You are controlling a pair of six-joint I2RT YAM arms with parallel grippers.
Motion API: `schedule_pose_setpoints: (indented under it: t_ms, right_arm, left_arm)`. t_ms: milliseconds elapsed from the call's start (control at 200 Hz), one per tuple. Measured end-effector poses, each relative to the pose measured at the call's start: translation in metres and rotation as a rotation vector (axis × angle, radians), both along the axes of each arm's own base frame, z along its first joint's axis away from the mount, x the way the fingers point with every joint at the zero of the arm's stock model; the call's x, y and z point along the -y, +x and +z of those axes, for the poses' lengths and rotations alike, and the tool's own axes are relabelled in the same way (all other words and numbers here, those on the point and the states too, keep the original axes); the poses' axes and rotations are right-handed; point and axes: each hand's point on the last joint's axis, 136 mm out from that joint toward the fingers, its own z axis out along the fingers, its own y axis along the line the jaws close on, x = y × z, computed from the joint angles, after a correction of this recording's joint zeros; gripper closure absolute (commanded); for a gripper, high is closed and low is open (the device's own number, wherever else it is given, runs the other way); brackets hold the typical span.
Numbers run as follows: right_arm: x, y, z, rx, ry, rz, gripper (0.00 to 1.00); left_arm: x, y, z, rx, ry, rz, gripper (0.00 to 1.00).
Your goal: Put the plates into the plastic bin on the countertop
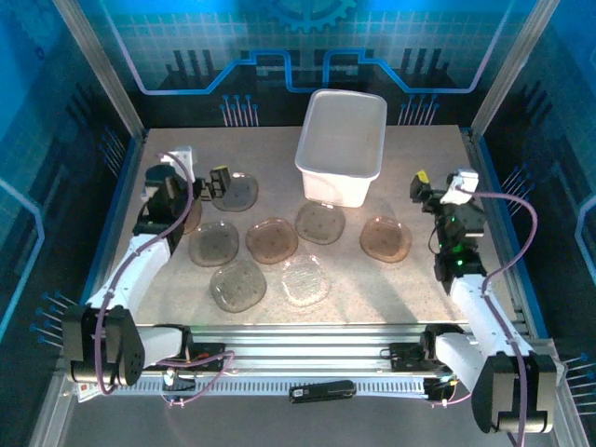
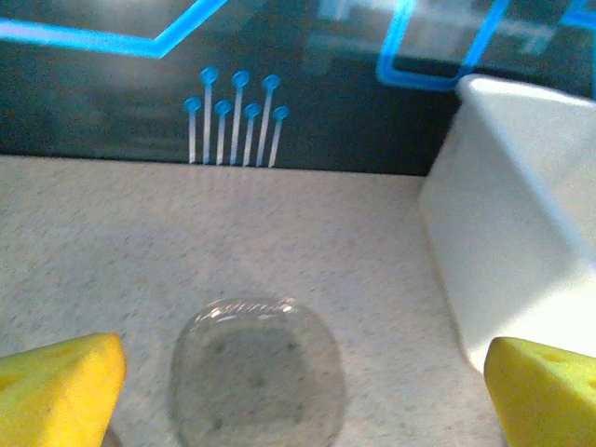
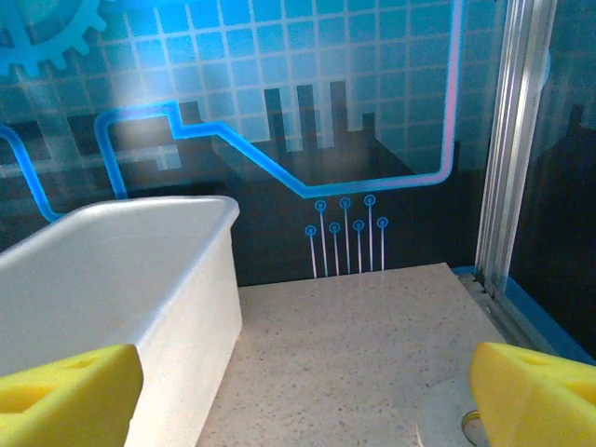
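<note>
From above, the speckled worktop [image 1: 410,289] is carrying the plates [image 1: 272,240] flat, all outside the white bin [image 1: 333,184] at the back. The left arm is reaching high over one; the right arm is bending up beside the bin. At the left wrist, the left fingers [image 2: 56,386] are standing wide above a plate [image 2: 256,377] — thin, so I think it could be sliding off when pinched. At the right wrist, the right fingers [image 3: 535,391] are gaping, holding nothing.

- Plastic bin [image 1: 335,182], right of the left gripper [image 2: 298,396]: plain translucent white.
- Plates [image 1: 272,240]: smoky brown through to clear; the plate [image 2: 256,377] below the pads [image 2: 56,386], greyish with dark flecks.
- Pads: yellow.
- Countertop [image 1: 400,289]: beige, finely speckled.
- Back wall [image 2: 93,102], ahead of the gripper: dark blue, cyan circuit lines.
</note>
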Motion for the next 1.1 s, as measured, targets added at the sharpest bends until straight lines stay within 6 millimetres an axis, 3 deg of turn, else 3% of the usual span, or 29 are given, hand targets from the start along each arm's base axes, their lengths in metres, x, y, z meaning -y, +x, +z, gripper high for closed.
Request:
schedule_pose_setpoints:
  t_ms: [175, 275, 370, 495, 730, 940, 1101]
  right_arm:
    - [-0.008, 0.005, 0.012, -0.191, 0.083, 0.04, 0.18]
    - [-0.014, 0.005, 0.006, -0.328, 0.135, 0.06, 0.2]
    - [-0.02, 0.006, -0.009, -0.471, 0.179, 0.076, 0.23]
    - [-0.026, 0.003, -0.04, -0.662, 0.221, 0.084, 0.24]
    - [-0.029, -0.026, -0.091, -0.885, 0.268, 0.067, 0.28]
    - [-0.035, -0.046, -0.152, -1.074, 0.305, 0.066, 0.31]
    - [-0.037, -0.06, -0.172, -1.129, 0.329, 0.057, 0.31]
  left_arm:
    - [0.047, 0.003, 0.047, -0.065, -0.057, -0.11, 0.02]
    - [0.074, 0.018, 0.067, -0.122, -0.093, -0.154, 0.02]
    - [0.104, 0.033, 0.071, -0.198, -0.124, -0.192, 0.04]
    - [0.142, 0.054, 0.051, -0.325, -0.147, -0.228, 0.04]
    - [0.2, 0.086, 0.002, -0.521, -0.135, -0.245, 0.07]
    - [0.221, 0.111, -0.022, -0.595, -0.103, -0.196, 0.11]
    - [0.224, 0.122, -0.035, -0.627, -0.092, -0.159, 0.18]
